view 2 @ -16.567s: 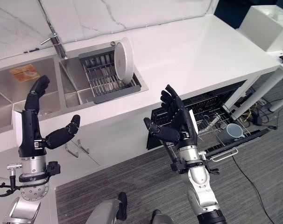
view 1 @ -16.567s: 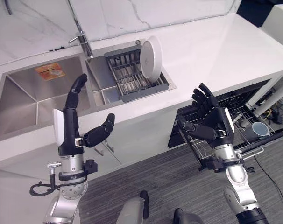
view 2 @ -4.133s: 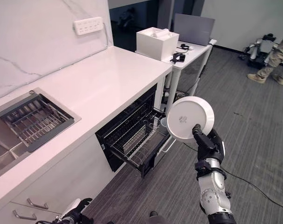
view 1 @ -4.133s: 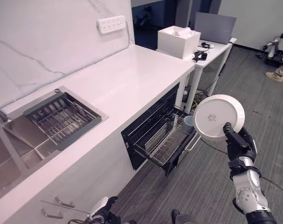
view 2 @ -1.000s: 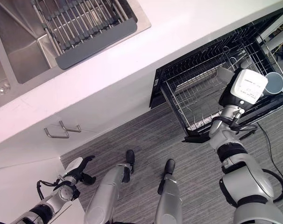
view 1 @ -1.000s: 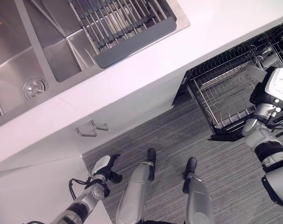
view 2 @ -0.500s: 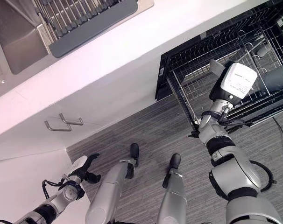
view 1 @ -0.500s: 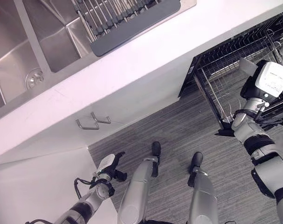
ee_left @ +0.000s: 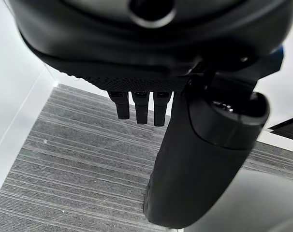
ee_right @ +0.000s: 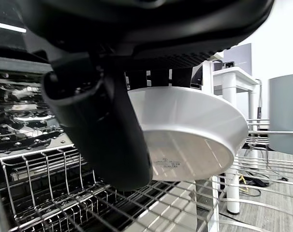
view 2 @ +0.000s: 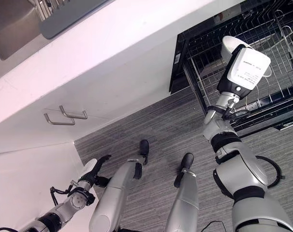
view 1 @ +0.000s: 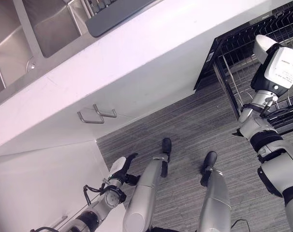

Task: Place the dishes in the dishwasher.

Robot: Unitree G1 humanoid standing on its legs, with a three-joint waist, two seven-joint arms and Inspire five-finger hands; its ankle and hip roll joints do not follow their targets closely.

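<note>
My right hand (view 1: 277, 67) is shut on a white plate (ee_right: 185, 135), with the thumb (ee_right: 103, 130) under its base and the fingers over its rim. The plate (view 2: 230, 46) hangs just above the pulled-out wire rack (view 2: 262, 29) of the dishwasher, near the rack's left side. In the right wrist view the rack's wires (ee_right: 64, 183) lie close beneath the plate. My left hand (view 1: 120, 169) hangs low by the floor at the lower left, with its fingers (ee_left: 137, 104) relaxed and holding nothing.
A grey cup (ee_right: 285, 113) stands in the rack beyond the plate. The white counter (view 1: 137, 53) runs across the top, with a steel sink (view 1: 40, 29) and a grey drying rack (view 1: 112, 14). Two cabinet handles (view 1: 95, 115) sit below it, above grey carpet (view 1: 185, 125).
The camera has moved, so the whole scene has slid. My right hand still holds the plate over the rack, and more of the plate now shows beyond the hand. The left hand stays hanging.
</note>
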